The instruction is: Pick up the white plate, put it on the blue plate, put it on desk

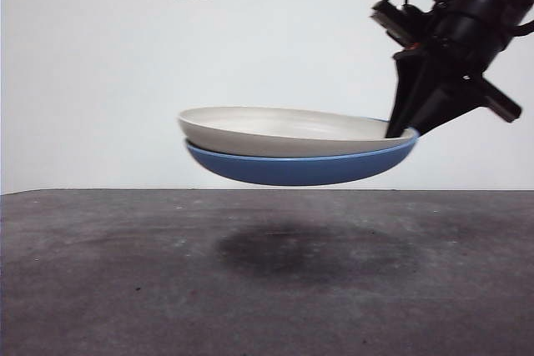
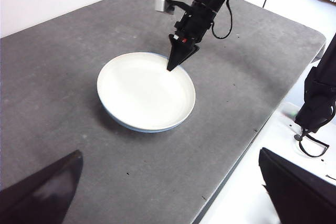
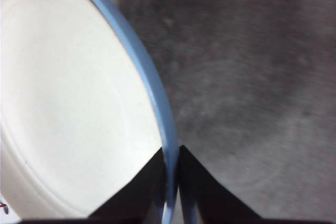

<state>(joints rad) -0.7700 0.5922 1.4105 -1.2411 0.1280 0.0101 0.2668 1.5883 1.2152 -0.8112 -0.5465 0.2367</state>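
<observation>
Right tool [image 1: 404,129]: clamped on blue plate [image 1: 300,168] rim at 3 o'clock | white plate [image 1: 284,131] nested inside, stack airborne above counter [image 1: 100,273] | left tool [image 2: 168,192]: spread, waiting | step: lowering stack to counter | next: level descent, then release.

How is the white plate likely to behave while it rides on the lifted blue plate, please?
The white plate probably stays stiff, but it only rests loose in the blue plate, so it may slide if tilted. The right gripper pinches one rim only, above the desk, so the stack could sag or slip.
</observation>
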